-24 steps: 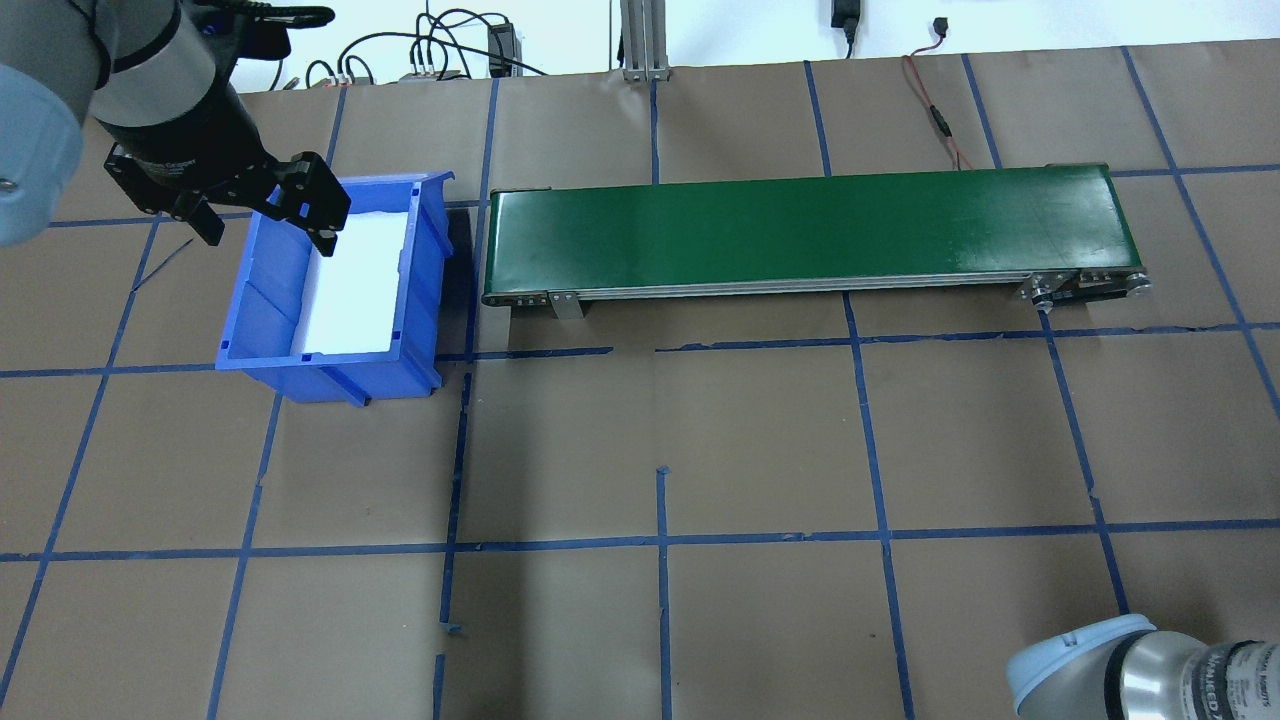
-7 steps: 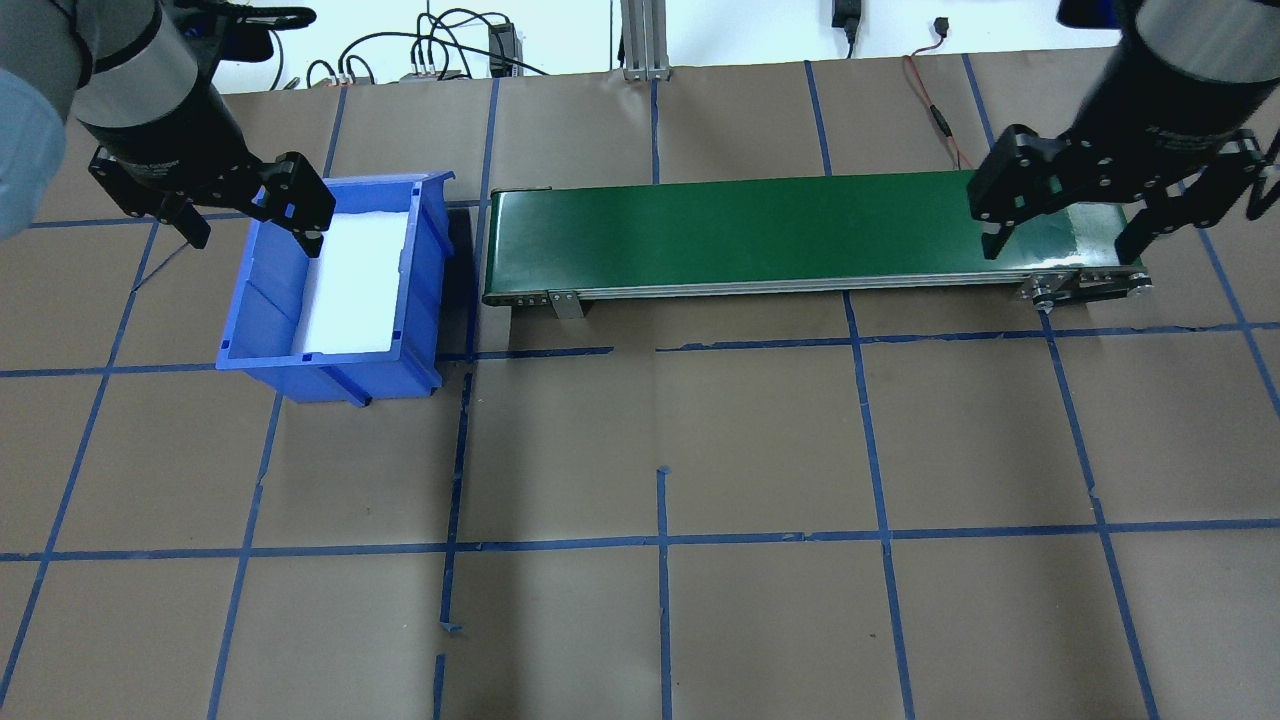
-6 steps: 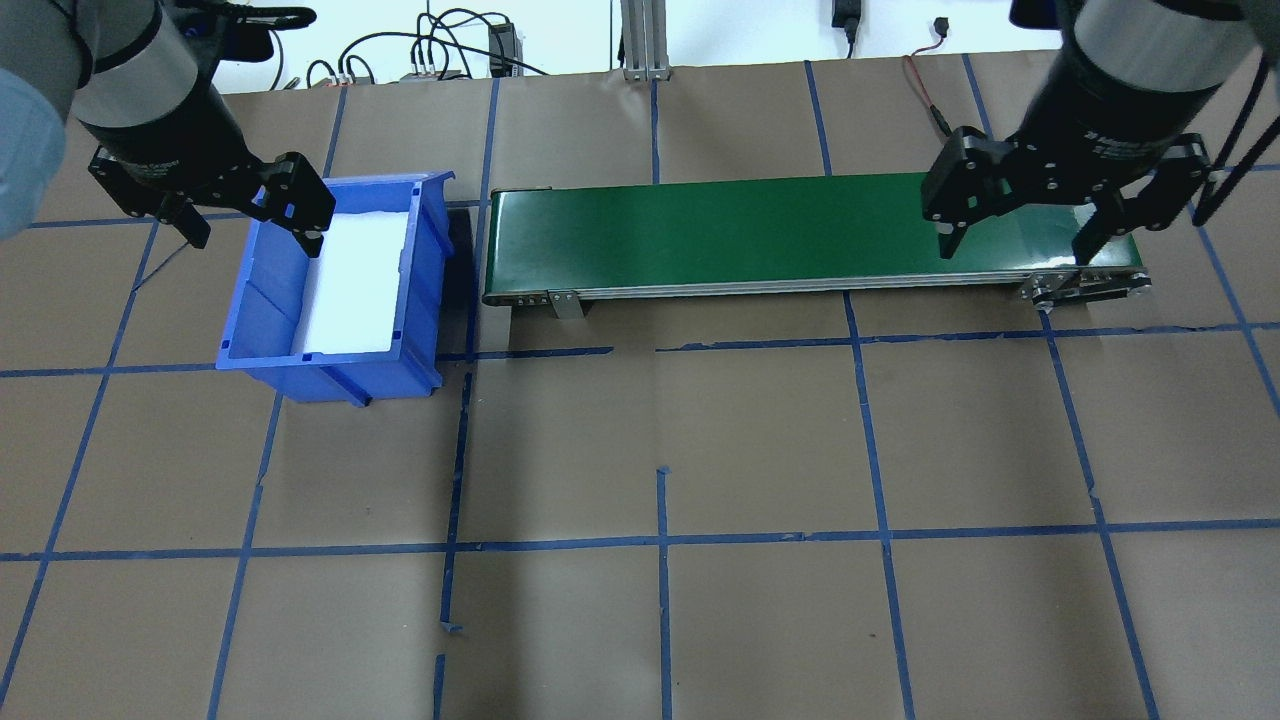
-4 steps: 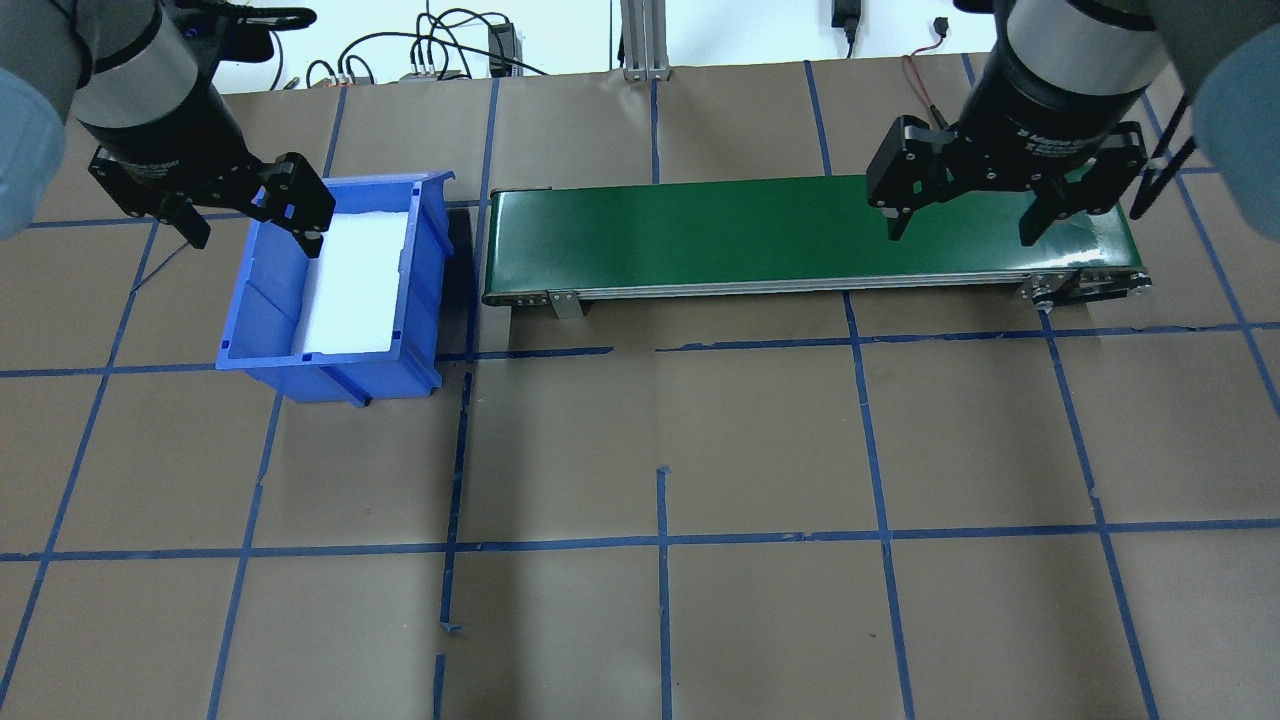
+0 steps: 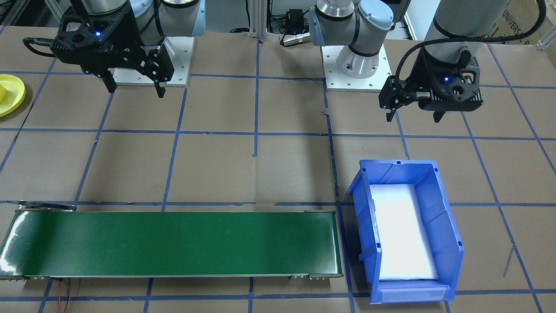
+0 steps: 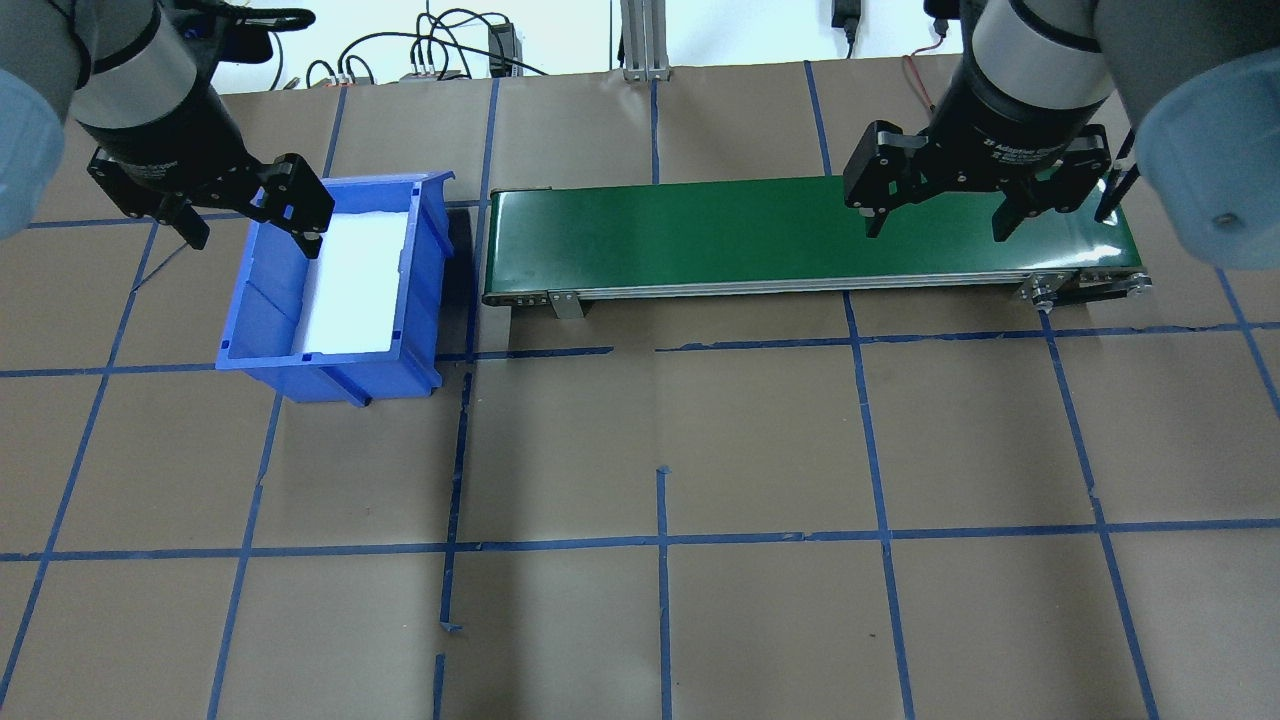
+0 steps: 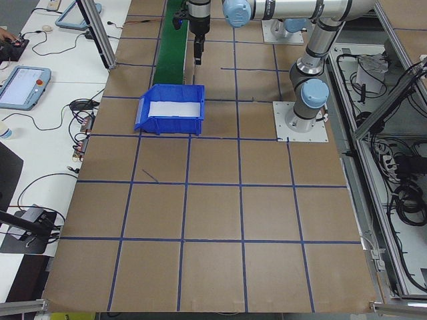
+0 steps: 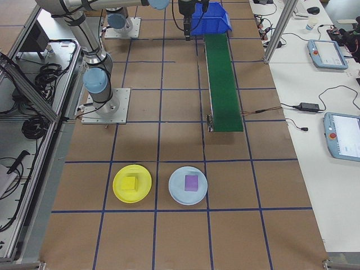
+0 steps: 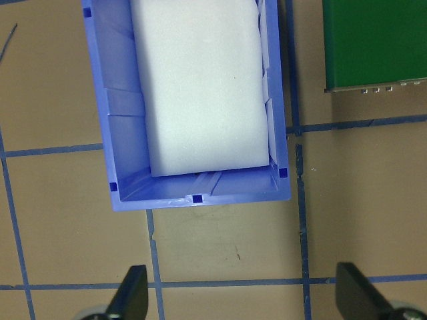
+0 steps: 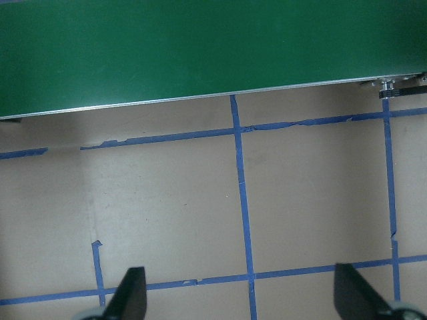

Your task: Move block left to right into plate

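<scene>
Left gripper [image 6: 248,222] hangs at upper left of the overhead view, fingers spread, nothing between them, over the far-left rim of the blue bin [image 6: 258,330] (white liner inside). Right gripper [image 6: 935,215] at upper right, also spread and holding nothing, above the green conveyor belt [image 6: 700,235]; "Adaptive" is partly readable on its wrist. Yellow plate [image 8: 133,184] sits lower left in the right-side view, a yellow block [image 8: 130,183] on it, just beside a light blue plate [image 8: 188,185] carrying a purple block [image 8: 192,183]. Brown taped tabletop [image 6: 660,450] fills the lower frame.

A yellow block [image 8: 130,183] sits, apparently flat, on the round yellow plate [image 8: 142,189].
</scene>
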Action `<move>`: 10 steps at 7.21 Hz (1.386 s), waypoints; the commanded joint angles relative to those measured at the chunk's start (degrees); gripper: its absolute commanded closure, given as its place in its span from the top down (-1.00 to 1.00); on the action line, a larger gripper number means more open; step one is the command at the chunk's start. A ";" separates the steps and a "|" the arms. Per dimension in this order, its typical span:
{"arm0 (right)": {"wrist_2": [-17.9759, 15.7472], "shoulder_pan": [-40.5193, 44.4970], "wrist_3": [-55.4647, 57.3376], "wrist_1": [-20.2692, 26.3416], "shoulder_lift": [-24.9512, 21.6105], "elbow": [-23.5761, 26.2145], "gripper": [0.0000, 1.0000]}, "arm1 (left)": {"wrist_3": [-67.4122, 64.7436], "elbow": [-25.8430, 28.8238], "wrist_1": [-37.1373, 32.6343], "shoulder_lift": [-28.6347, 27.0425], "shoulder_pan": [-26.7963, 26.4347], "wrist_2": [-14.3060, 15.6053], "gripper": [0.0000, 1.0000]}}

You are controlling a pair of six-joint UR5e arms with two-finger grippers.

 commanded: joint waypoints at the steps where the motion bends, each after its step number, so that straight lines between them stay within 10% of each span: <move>1: 0.51 -0.56 -4.36 0.37 1.94 -1.20 1.00 | 0.01 0.03 0.04 0.00 -0.03 0.09 1.00; 10: 0.42 -0.57 -2.64 2.13 3.18 -3.14 1.00 | 0.01 0.03 0.04 0.18 -0.03 -0.26 1.00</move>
